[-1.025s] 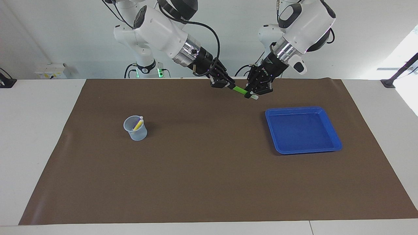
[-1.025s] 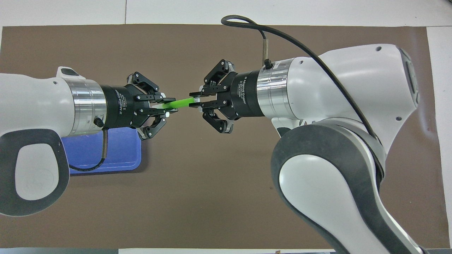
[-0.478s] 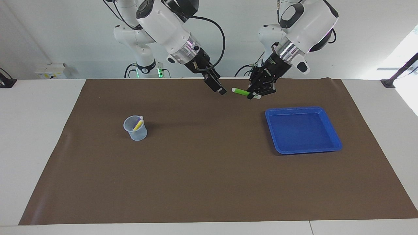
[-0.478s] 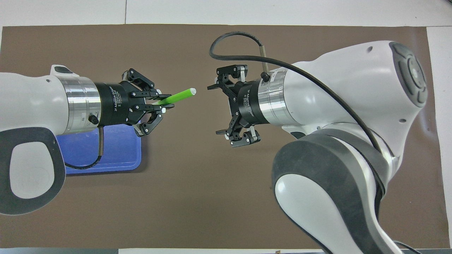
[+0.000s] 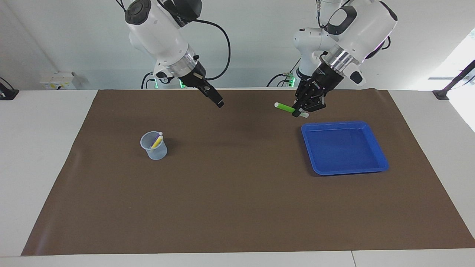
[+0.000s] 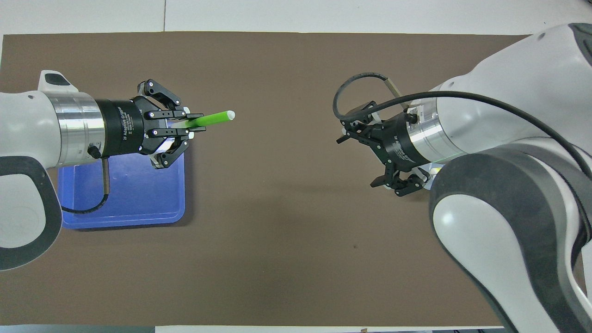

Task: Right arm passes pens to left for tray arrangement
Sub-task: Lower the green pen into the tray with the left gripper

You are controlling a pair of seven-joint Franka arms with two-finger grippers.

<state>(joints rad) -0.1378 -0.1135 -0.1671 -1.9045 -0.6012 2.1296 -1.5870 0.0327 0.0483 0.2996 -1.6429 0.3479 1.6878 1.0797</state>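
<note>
The left pincer (image 5: 300, 111) is clamped on the green pen (image 5: 285, 107), up over the mat just off the blue tray (image 5: 378, 163). The right pincer (image 6: 358, 159), jaws spread and empty, hangs over bare mat. The cup (image 5: 154, 146) holds a yellow pen (image 5: 157, 141), possibly more.

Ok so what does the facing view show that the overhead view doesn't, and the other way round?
Only the facing view shows the whole translucent cup holding a yellow pen, toward the right arm's end of the table, and the whole blue tray, which has nothing in it. Only the overhead view shows the right hand with its fingers spread open. Both show the left hand shut on the green pen, in the air beside the tray's corner away from the robot's bases, and the right hand holding nothing.
</note>
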